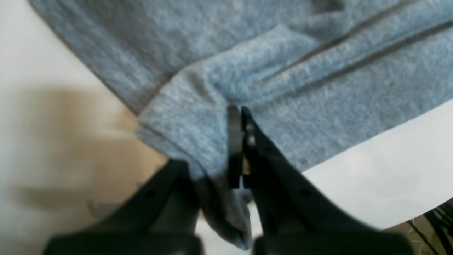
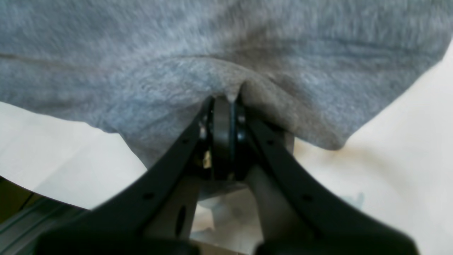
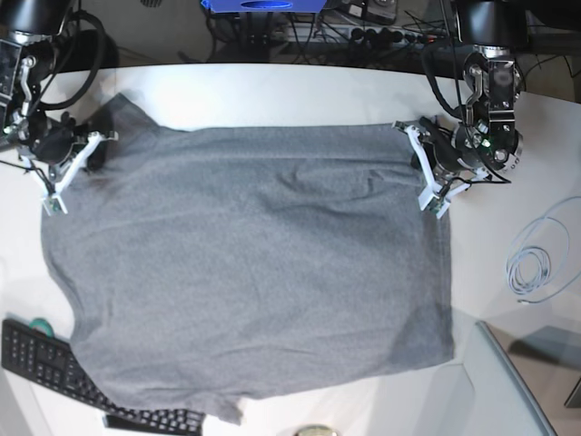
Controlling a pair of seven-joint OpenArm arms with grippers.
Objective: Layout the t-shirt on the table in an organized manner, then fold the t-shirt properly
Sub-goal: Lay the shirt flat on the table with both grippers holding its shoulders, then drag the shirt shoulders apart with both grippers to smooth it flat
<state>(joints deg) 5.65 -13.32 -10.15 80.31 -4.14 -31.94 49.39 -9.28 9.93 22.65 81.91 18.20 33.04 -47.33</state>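
Layout step in hand: the t-shirt (image 3: 254,263) lies spread across the tabletop (image 3: 272,86), its near edge overhanging the keyboard (image 3: 54,363). The left tool (image 1: 239,117) is clamped on one far corner, the right tool (image 2: 226,102) pinching the other. Next, I'd judge, pull taut, smooth and release. No containers here.

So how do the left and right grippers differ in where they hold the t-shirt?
The left gripper pinches the t-shirt at its right edge in the base view, beside a folded-over hem; the right gripper pinches the opposite, left edge, where the cloth bunches smoothly. Both are shut on fabric above the table.
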